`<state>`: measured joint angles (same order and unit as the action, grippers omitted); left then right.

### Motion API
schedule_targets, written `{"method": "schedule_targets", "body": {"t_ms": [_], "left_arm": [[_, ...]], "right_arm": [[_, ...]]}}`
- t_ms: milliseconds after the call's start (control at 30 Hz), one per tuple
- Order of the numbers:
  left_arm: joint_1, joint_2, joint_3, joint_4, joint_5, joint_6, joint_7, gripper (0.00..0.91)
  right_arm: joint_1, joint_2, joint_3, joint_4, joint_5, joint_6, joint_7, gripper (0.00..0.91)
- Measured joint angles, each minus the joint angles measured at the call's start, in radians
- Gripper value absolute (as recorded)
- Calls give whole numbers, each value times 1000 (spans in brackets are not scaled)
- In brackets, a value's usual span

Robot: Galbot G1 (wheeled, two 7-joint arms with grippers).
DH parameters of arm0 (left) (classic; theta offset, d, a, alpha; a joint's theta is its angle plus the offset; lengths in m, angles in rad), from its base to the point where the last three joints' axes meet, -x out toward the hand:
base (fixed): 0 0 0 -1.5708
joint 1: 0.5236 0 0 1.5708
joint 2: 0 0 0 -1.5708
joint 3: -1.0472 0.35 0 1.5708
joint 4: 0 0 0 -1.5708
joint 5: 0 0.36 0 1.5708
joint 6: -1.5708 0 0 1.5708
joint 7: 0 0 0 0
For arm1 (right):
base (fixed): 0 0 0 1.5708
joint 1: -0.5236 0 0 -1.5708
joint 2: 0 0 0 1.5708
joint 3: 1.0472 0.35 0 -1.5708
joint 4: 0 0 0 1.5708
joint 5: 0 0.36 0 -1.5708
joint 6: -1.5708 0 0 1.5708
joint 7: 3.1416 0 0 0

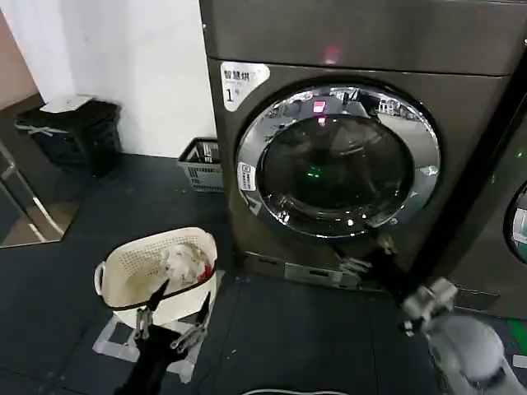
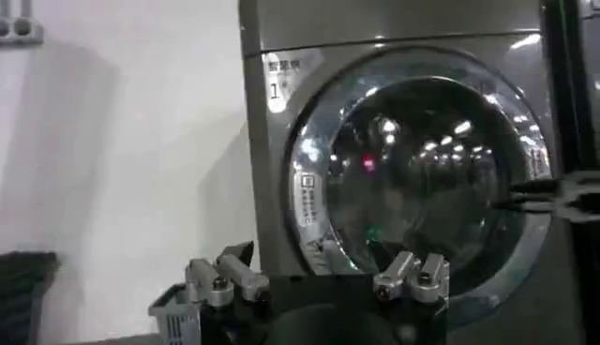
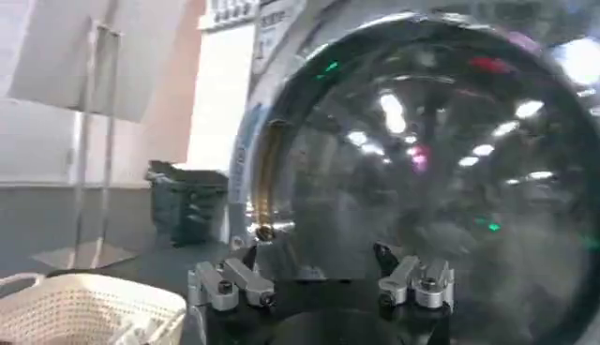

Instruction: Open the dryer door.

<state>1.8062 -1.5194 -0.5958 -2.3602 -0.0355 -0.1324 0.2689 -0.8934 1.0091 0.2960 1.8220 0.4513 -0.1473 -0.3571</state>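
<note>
Dim room, ceiling-light glare on dryer door (image 1: 338, 160), perhaps motion-blurred.

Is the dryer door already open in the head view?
No, the dryer door sits shut, its chrome ring flat against the dryer front.

Chrome-ringed dark dryer door (image 1: 336, 160), bronze-grey dryer (image 1: 461, 107), cream basket (image 1: 132, 271).

A white sticker (image 1: 244, 83) on the dryer (image 1: 461, 99), just above and to the left of the dryer door (image 1: 338, 160), bears a large "1" under small characters too fine to read. A smaller white sticker (image 1: 246, 176) on the door's left rim carries print too small to read.
</note>
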Motion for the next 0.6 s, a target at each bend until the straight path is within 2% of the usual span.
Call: {"method": "schedule_targets", "body": {"t_ms": [233,600], "left_arm": [[17,-10,5,-15,11,-10,-1,907],[30,-23,2,-32,37,-26,-3,907]], "right_arm": [[198,51,-159,-155,-2,9,-25,907],[364,123,-253,-291,-16,11,-48,907]]}}
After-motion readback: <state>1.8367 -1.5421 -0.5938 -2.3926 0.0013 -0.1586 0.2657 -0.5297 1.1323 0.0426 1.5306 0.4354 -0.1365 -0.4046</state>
